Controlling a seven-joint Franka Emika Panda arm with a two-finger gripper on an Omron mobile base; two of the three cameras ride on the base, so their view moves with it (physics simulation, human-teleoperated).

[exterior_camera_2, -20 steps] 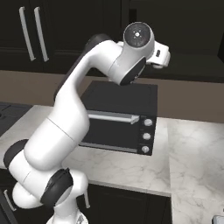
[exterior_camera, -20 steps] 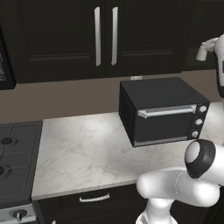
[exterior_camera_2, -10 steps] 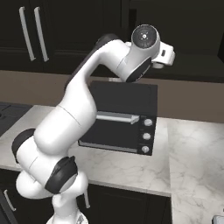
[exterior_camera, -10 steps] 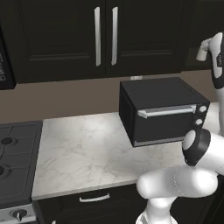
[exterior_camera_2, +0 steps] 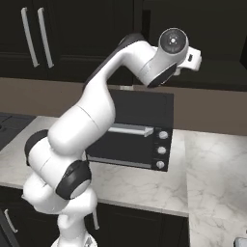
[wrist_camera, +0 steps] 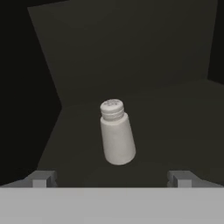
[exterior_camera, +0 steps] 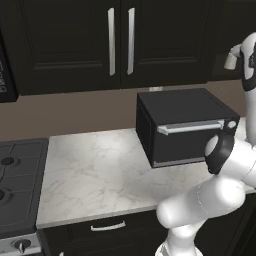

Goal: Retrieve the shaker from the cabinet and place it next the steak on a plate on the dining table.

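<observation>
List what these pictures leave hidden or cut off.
- Gripper: hand view, bottom edge shows just the open tips.
- Shaker: hand view, whether it stands upright, since the camera rolls.
- Cabinet: left base view, tops of the doors cut off.

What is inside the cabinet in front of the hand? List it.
One thing: the shaker, pale, cap up, standing on the cabinet floor between dark walls, ahead of the open gripper and untouched. The shadowed left side hides whatever else may sit there.
</observation>
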